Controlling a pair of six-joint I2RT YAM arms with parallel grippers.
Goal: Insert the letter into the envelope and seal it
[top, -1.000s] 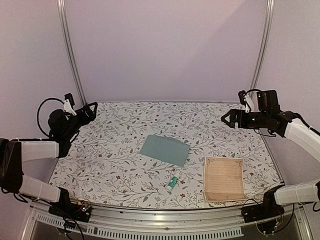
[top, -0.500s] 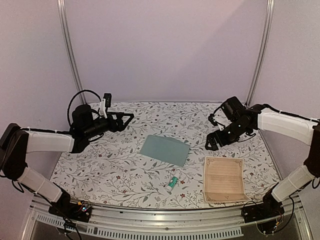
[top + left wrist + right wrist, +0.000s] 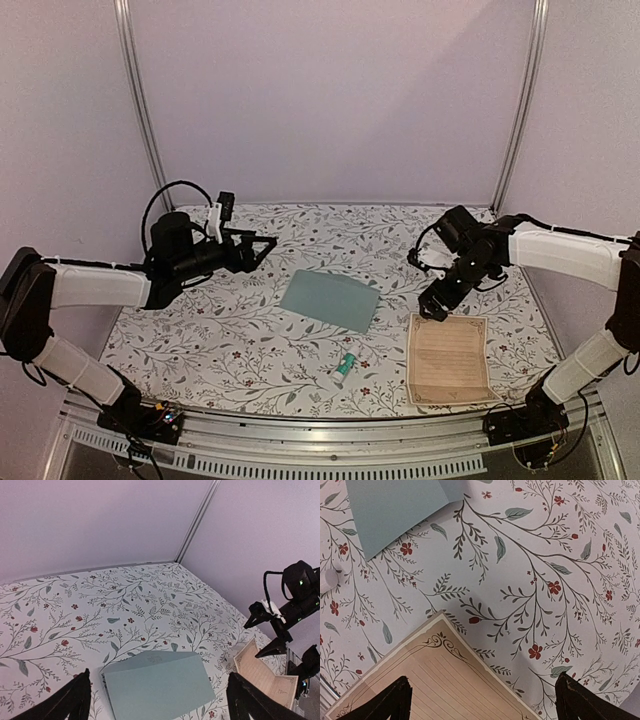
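Observation:
The pale teal envelope (image 3: 330, 300) lies flat mid-table, also seen in the left wrist view (image 3: 157, 682) and at the top left of the right wrist view (image 3: 395, 510). The tan letter (image 3: 448, 358) with ruled lines and an ornate border lies at the front right (image 3: 262, 675). My left gripper (image 3: 262, 246) hovers open left of the envelope and points at it (image 3: 159, 695). My right gripper (image 3: 433, 307) is open, tilted down just above the letter's far left corner (image 3: 435, 685), which casts a shadow on the cloth. Neither gripper holds anything (image 3: 482, 695).
A small white-and-green glue stick (image 3: 345, 366) lies near the front edge, between envelope and letter; its white end shows in the right wrist view (image 3: 327, 580). The floral tablecloth (image 3: 230, 330) covers the table. Metal posts (image 3: 140, 110) stand at both back corners.
Both arms have swung in from the table's sides. The left gripper has reached toward the envelope. The right gripper has come down to the letter's far left corner.

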